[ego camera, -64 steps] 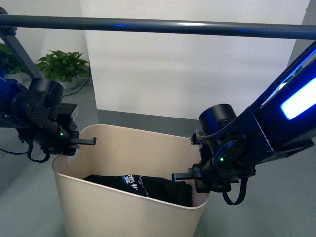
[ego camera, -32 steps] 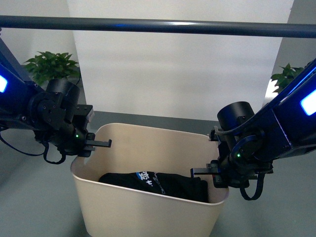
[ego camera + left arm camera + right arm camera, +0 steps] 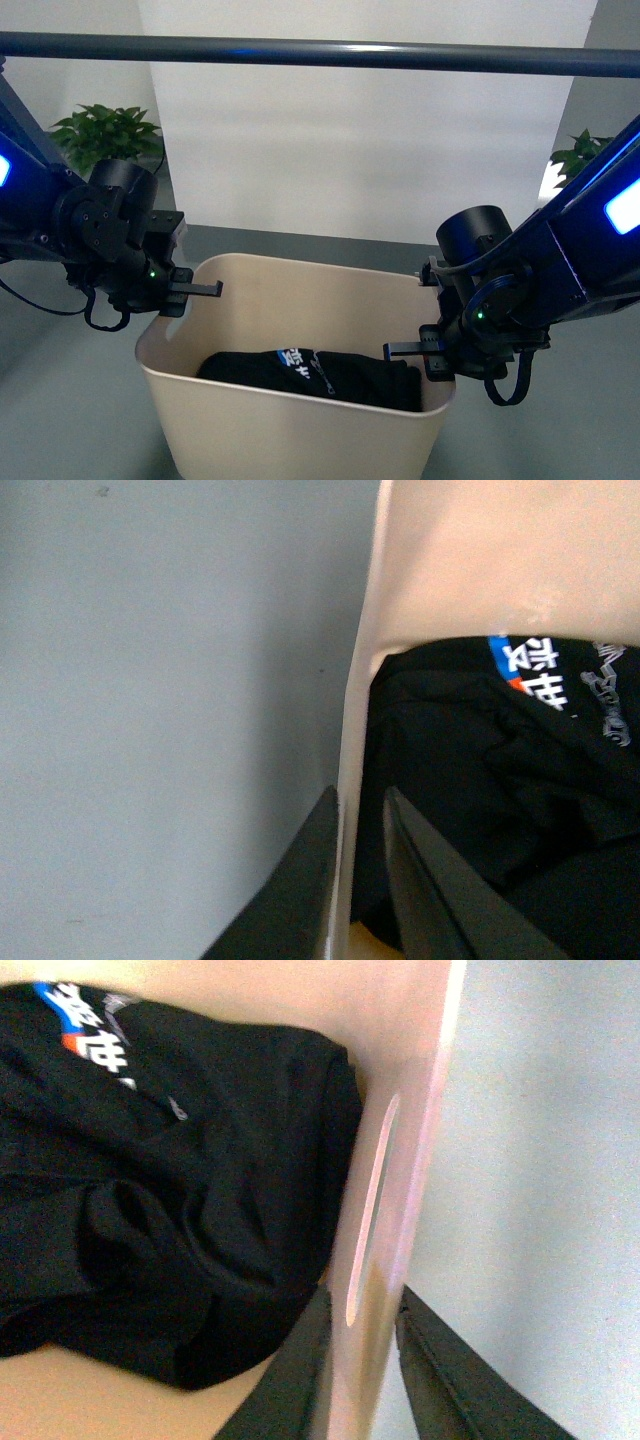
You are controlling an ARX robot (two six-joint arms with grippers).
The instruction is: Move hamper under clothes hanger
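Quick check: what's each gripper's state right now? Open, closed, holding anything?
Left gripper: closed, pinching one end wall of the hamper.
Right gripper: closed, pinching the hamper's opposite end wall.

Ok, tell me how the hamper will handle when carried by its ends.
The hamper probably flexes a little: its plastic wall looks thin where the left gripper and right gripper pinch the rim. Likely light, holding only a black garment. Smooth walls may slip.
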